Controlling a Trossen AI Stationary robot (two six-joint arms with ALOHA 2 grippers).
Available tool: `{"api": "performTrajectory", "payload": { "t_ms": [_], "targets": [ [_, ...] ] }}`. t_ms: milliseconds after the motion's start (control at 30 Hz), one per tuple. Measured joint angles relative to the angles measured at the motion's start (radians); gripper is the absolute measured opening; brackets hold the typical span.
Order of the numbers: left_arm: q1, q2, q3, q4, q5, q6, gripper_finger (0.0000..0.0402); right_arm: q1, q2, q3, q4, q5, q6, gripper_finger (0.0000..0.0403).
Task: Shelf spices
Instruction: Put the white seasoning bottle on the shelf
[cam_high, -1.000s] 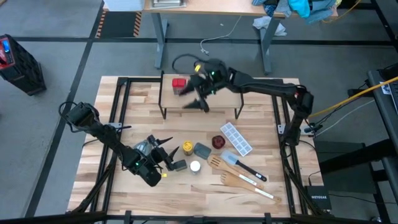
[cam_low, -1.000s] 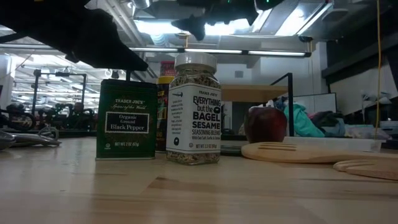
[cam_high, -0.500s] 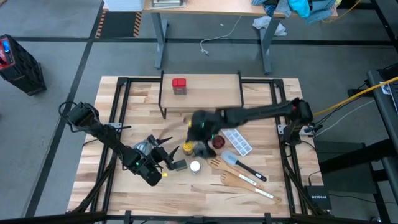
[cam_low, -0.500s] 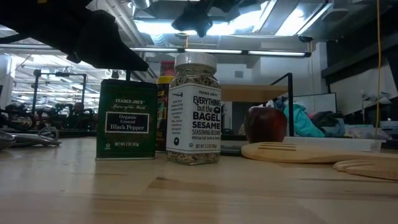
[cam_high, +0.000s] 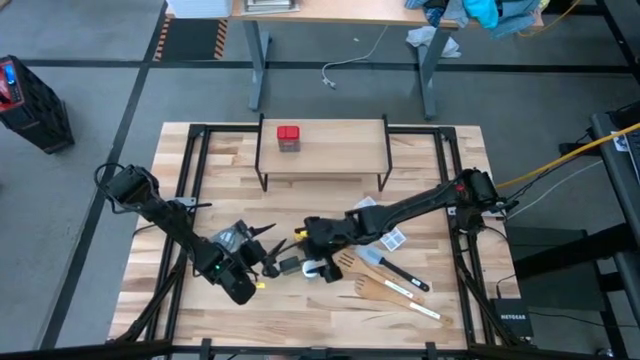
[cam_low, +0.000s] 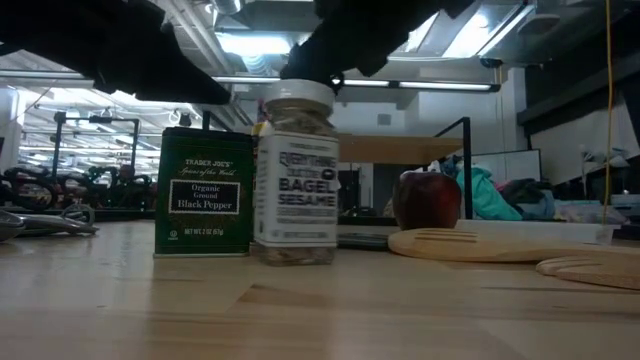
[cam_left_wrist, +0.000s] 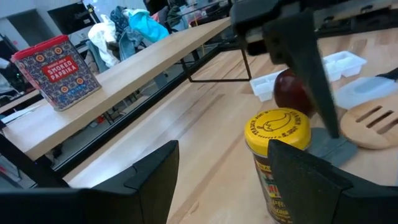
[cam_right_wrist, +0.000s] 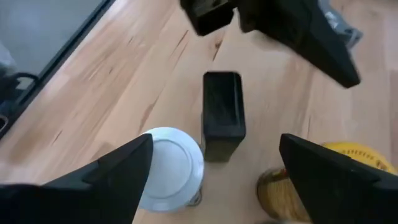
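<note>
Judged step: 2nd spice pickup. Red tin (cam_high: 289, 137) already sits on the shelf (cam_high: 340, 155), far left part of its top board. The other three are on the table, near side, close together: white-capped jar (cam_high: 316, 268), dark tin (cam_high: 288, 266) just left of it, yellow-lid jar (cam_left_wrist: 277, 163) just beyond them.

R gripper (cam_high: 312, 243) has reached in from the right and hangs above this cluster. Its wrist cam looks down between both fingers: white cap (cam_right_wrist: 171, 166) near one finger, dark tin (cam_right_wrist: 222, 115) ahead in the middle, yellow lid (cam_right_wrist: 348, 163) near the other. Jaws stand wide apart, nothing held, no contact I can confirm. In the low view the white-capped jar (cam_low: 295, 175) is blurred while the dark tin (cam_low: 203, 190) beside it is sharp, so the jar may be getting nudged; can't tell for sure.

Next move, as I read it: pick one target, probably the white-capped jar, centre fingers either side, drop lower, close, lift, carry to the free shelf space right of the red tin. Tight spacing, so a finger could knock a neighbour.

L gripper (cam_high: 262, 245) waits at near left, just beside the cluster, jaws apart, empty.
</note>
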Motion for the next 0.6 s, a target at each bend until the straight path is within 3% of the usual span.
{"api": "performTrajectory", "payload": {
  "t_ms": [200, 467, 600],
  "targets": [
    [0.000, 0.000, 0.000, -0.003, -0.002, -0.012, 0.0239, -0.001, 0.010, -0.003, 0.117, 0.002, -0.001, 0.0356],
    [-0.010, 0.000, 0.000, -0.004, -0.002, -0.006, 0.0239, -0.001, 0.009, 0.007, 0.121, 0.007, 0.025, 0.0356],
    [-0.021, 0.000, 0.000, -0.003, -0.002, -0.006, 0.0239, -0.001, 0.013, 0.007, 0.120, 0.062, 0.025, 0.0356]
  ]
}}
